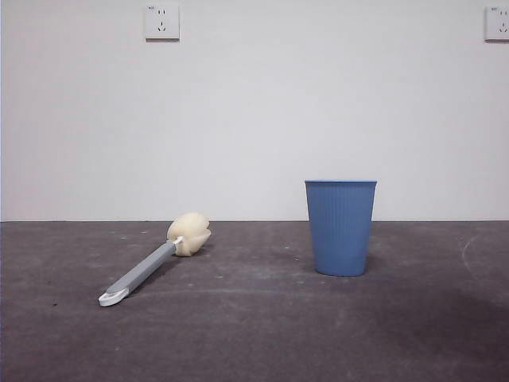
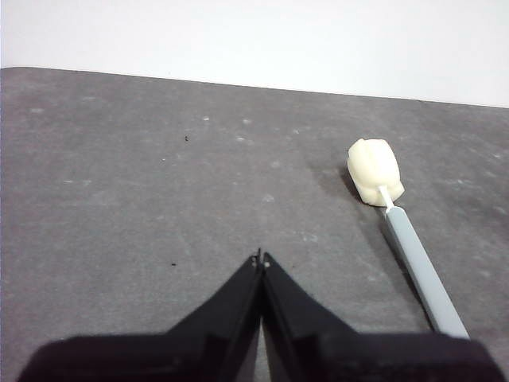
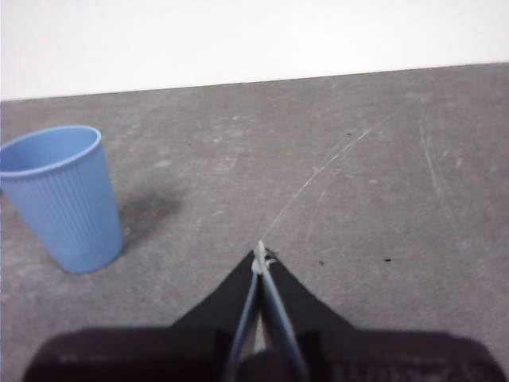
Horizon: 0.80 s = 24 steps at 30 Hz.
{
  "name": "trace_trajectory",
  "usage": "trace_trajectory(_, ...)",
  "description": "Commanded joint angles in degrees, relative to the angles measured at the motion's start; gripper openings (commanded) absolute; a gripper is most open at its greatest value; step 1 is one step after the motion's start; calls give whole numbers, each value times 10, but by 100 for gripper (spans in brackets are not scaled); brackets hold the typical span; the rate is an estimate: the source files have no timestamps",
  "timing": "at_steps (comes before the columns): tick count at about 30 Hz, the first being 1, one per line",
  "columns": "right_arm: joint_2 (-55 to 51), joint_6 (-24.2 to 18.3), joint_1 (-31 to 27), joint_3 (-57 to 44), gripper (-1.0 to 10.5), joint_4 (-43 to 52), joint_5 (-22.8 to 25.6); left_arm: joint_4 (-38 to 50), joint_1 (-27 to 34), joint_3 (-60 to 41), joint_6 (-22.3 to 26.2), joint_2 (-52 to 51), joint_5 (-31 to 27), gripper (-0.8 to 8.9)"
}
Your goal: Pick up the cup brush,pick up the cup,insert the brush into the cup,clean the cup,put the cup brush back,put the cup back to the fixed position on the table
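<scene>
The cup brush [image 1: 151,267] lies flat on the dark grey table [image 1: 254,334], on the left part of the front view. Its cream-yellow sponge head [image 1: 189,234] points toward the white wall [image 1: 254,111], and the white looped tip [image 1: 112,298] is at the nearer end. The blue ribbed cup [image 1: 340,228] stands upright on the table, well apart from the brush, to the right.

The left gripper [image 2: 261,259] hangs above the table near the brush without touching it; its two jaws are pressed together and hold nothing. The right gripper [image 3: 261,253] hangs above the table near the cup, also with jaws together and nothing between them.

Two wall sockets [image 1: 161,21] are high on the wall.
</scene>
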Motion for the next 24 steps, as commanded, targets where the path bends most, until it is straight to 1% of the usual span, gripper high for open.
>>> trace_trajectory(1, 0, 63, 0, -6, -3, 13, -3, 3, 1, -3, -25, -1, 15, -7)
trace_trajectory(3, 1, 97, 0, 1, -10, 17, -4, -3, 1, 7, -44, -1, 25, -7)
trace_trajectory(5, 6, 119, 1, 12, -11, 17, -15, -12, 1, 22, -54, -1, 27, -7)
trace_trajectory(10, 37, 132, 1, 54, -12, 16, -74, -62, 1, 80, -91, 0, 27, -7)
trace_trajectory(12, 61, 138, 1, 77, -12, 15, -91, -84, 1, 110, -93, 3, 27, -7)
trace_trajectory(16, 120, 137, 2, 132, -12, -11, -119, -127, 1, 171, -93, 20, 41, -7)
trace_trajectory(18, 157, 128, 2, 167, -12, -29, -144, -158, 1, 207, -92, 38, 57, -7)
trace_trajectory(21, 208, 106, 2, 223, -12, -65, -192, -201, 1, 255, -87, 72, 83, -7)
trace_trajectory(23, 245, 83, 2, 268, -12, -109, -223, -230, 1, 289, -82, 103, 104, -7)
trace_trajectory(24, 259, 70, 4, 288, -12, -132, -231, -242, 1, 302, -75, 116, 115, -7)
